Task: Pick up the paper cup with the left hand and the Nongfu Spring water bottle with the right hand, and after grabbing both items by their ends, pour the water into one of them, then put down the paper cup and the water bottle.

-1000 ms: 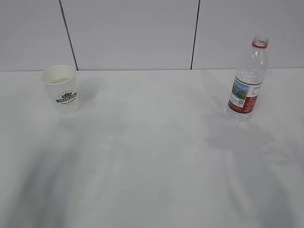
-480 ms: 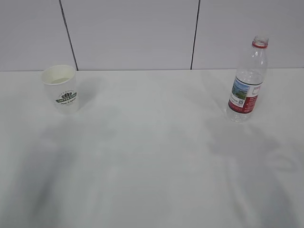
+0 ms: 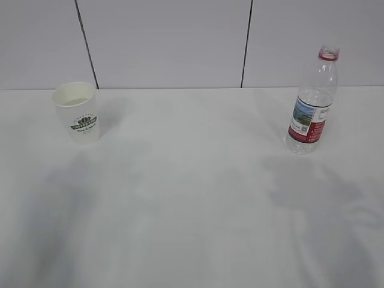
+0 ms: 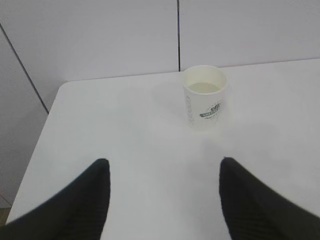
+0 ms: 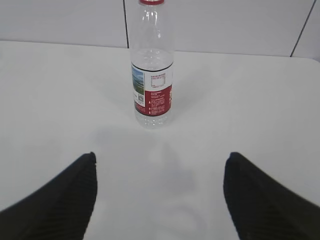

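One small white tapered paper cup (image 3: pixel 77 111) with a green logo, one clear plastic water bottle (image 3: pixel 312 102) with a red-and-white label, one white counter (image 3: pixel 192 204), two black pincers (image 4: pixel 162 200) (image 5: pixel 160 197)

Cup (image 3: pixel 77 111): white paper, green logo, upright, open mouth up, far left on table. Bottle (image 3: pixel 311 102): clear plastic, red neck ring, red-white label, uncapped, upright, far right, well apart from cup.
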